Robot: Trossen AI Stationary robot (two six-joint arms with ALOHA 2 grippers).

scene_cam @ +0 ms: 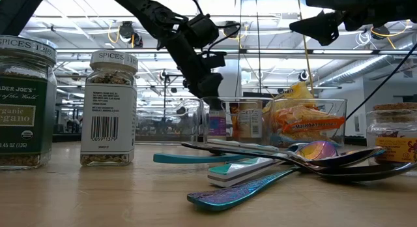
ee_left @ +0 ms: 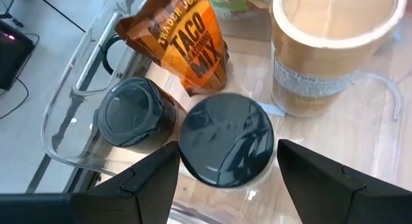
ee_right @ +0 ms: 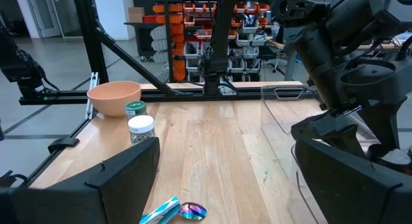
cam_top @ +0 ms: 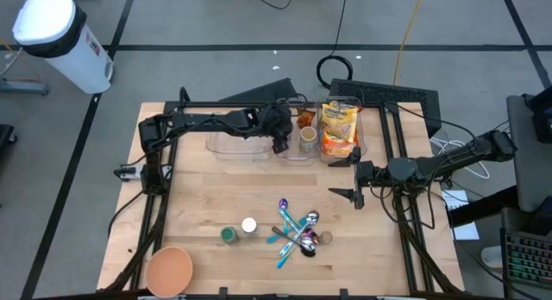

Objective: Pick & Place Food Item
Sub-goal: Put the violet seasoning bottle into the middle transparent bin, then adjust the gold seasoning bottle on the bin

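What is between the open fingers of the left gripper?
In the left wrist view, the left gripper straddles a black jar lid inside the clear bin.

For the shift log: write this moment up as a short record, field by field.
left gripper: open, fingers either side of a black-lidded jar in the clear bin
right gripper: open, off the table surface to the right of the bin, holding nothing
bin contents: second black-lidded jar, taco seasoning packet, tan-lidded container; yellow snack bag in a separate bin to the right
table front: two spice jars, spoon pile, orange bowl
task state: no item lifted yet
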